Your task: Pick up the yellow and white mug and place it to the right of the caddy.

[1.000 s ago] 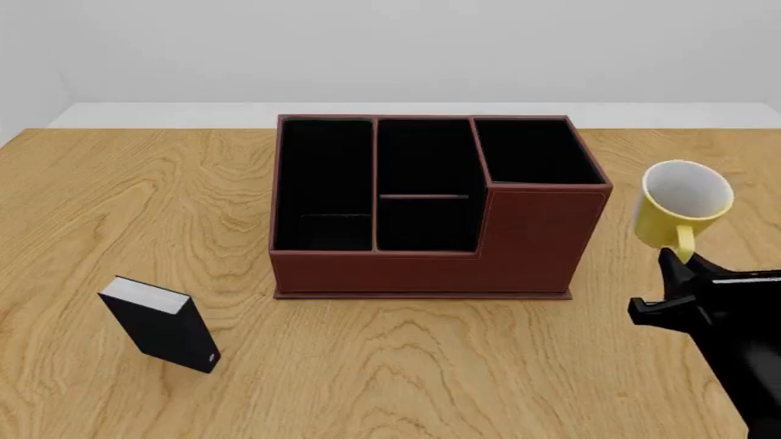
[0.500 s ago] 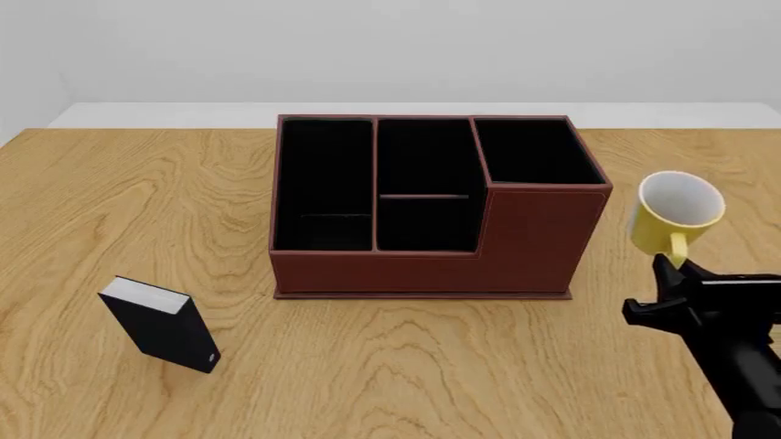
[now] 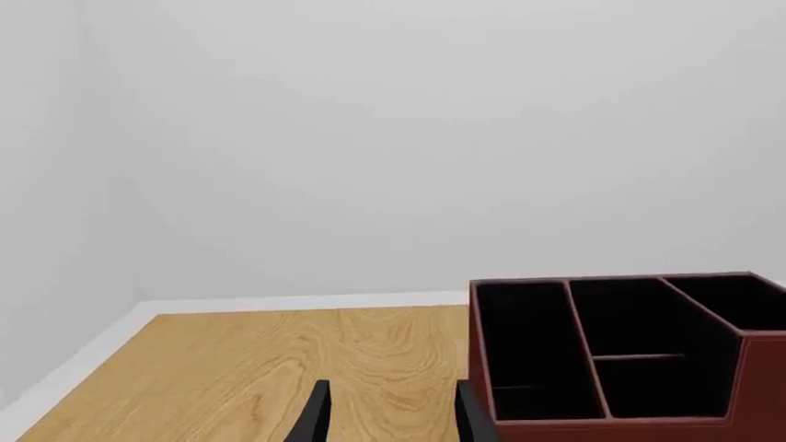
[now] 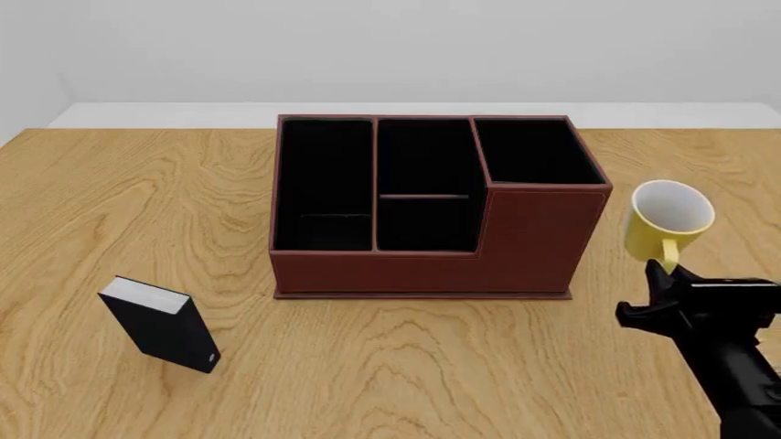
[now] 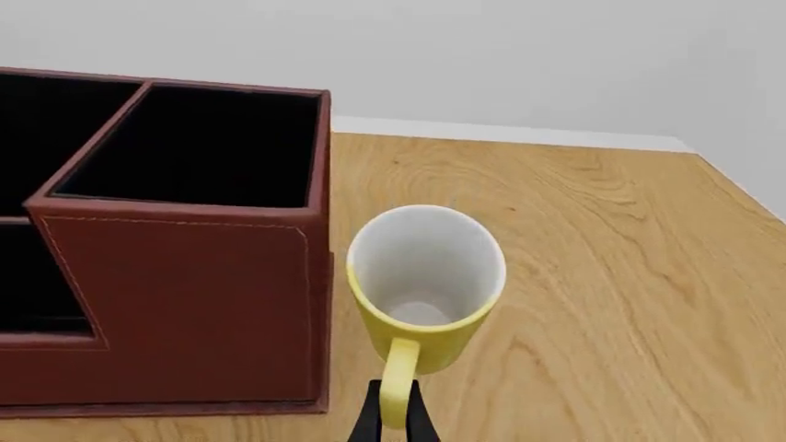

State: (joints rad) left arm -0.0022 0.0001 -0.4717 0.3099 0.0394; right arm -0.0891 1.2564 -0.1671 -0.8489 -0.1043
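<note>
**Mug carried lower beside the caddy**

Since a second ago the yellow and white mug (image 4: 668, 220) has come down and slightly toward the caddy (image 4: 433, 206). The right gripper (image 5: 393, 419) has its jaws clamped on the mug's loop handle. The mug hangs tilted, white inside showing, near the tabletop's (image 4: 146, 201) right edge, just beside the caddy's tall corner section. The left gripper's (image 3: 383, 414) jaws stand parted, holding nothing.

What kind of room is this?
Probably no real room but a computer-made test scene: a bare wooden table against blank grey walls, holding only a caddy, a small book and a mug held by its handle in the right gripper.
</note>
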